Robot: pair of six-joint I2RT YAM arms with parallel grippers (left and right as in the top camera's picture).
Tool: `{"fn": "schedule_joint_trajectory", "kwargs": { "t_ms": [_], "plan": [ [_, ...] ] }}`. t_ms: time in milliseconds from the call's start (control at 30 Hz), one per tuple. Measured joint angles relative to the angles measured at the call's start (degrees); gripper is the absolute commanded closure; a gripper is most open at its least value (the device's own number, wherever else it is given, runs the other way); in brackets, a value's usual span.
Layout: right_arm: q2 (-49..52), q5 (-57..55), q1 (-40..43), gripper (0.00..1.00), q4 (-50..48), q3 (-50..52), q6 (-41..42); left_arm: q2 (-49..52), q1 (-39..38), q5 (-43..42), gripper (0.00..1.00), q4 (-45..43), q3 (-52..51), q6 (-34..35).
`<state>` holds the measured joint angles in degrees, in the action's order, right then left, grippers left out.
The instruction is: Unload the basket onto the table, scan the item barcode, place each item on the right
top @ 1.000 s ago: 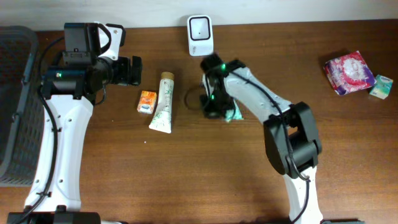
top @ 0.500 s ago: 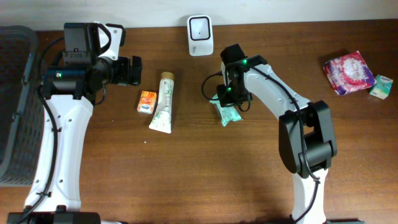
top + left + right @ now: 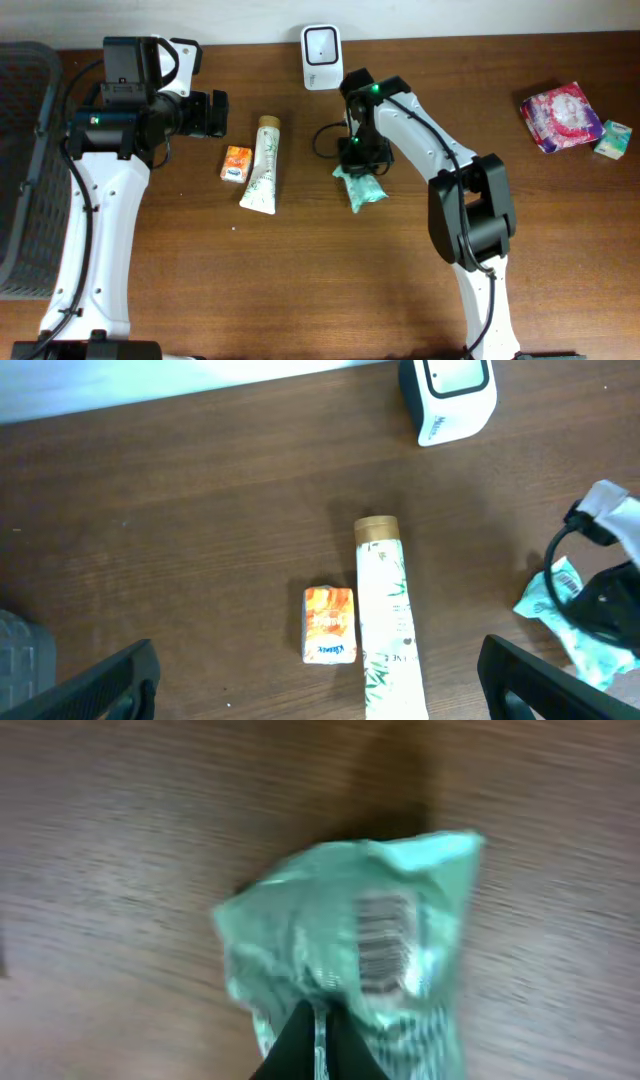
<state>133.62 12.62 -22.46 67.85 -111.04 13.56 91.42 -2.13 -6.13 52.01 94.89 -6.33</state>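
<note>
Green packet is pinched at one edge by the right gripper, whose two fingers are closed together on the wrapper. The packet extends away from the fingertips, and its barcode faces the right wrist camera. Whether the packet touches the table cannot be determined. The white scanner stands ahead of the right gripper and slightly to its left, apart from the packet. The left gripper has its fingers spread fully apart and grips nothing. In the left wrist view, a white tube and a small orange box lie side by side on the table between and below those fingers. A dark basket sits well to the left of the left gripper. A pink pack and a small teal box lie well to the right of the right gripper.
</note>
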Motion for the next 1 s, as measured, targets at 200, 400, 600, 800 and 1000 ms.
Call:
{"fn": "schedule_joint_trajectory", "kwargs": {
  "t_ms": [200,400,600,800,1000],
  "plan": [
    [3.21,-3.04,-0.15,0.96,20.13,-19.93,1.40,0.00,0.00,-0.04,0.01,0.02,0.00,0.00],
    [2.71,-8.57,0.07,0.96,24.11,-16.57,0.76,0.00,0.00,0.00,0.01,-0.02,0.00,0.00],
    [0.87,-3.52,-1.14,0.96,8.92,-0.92,0.76,0.00,0.00,0.00,0.01,0.00,0.00,0.00],
    [2.19,-3.32,-1.49,0.38,17.46,-16.76,0.02,0.00,0.00,-0.02,0.01,0.00,0.00,0.00],
    [2.19,2.34,10.34,0.29,17.62,-10.19,-11.23,0.00,0.00,0.00,0.01,-0.04,0.00,0.00]
  ]
}}
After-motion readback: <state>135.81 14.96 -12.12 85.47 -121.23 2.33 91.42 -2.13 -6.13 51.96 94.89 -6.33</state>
